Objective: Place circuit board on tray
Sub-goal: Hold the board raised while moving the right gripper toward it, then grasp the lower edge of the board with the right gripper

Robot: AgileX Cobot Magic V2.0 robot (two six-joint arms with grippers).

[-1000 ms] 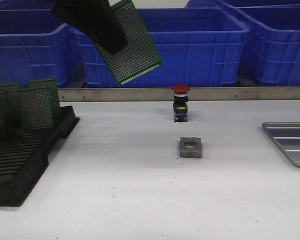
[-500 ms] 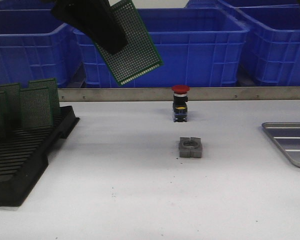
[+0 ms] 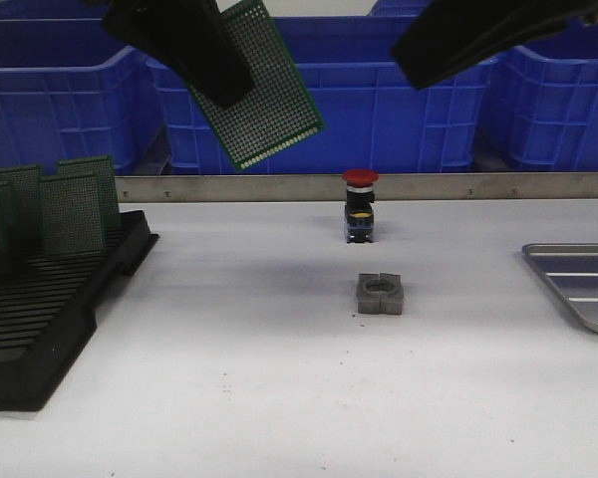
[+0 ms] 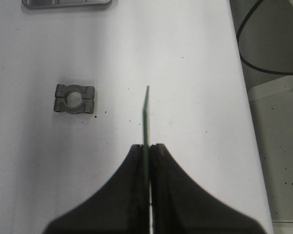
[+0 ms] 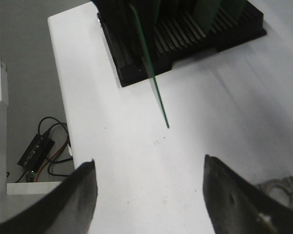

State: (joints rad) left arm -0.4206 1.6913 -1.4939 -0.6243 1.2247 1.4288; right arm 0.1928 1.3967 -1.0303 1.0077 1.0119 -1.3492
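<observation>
Nearest us, at the table's left edge, stands the black slotted rack [image 3: 50, 299] with more boards upright in it. At the right edge lies the tray [image 3: 578, 284], bare. Mid-table sit a metal clamp block [image 3: 381, 294] and a red-capped button [image 3: 360, 204]. High toward the far edge, our left gripper [image 4: 149, 151] pinches the circuit board [image 3: 264, 90] by one edge, leaving the rest free. Our right gripper [image 5: 149, 170] faces it spread wide, likely for a handover.
</observation>
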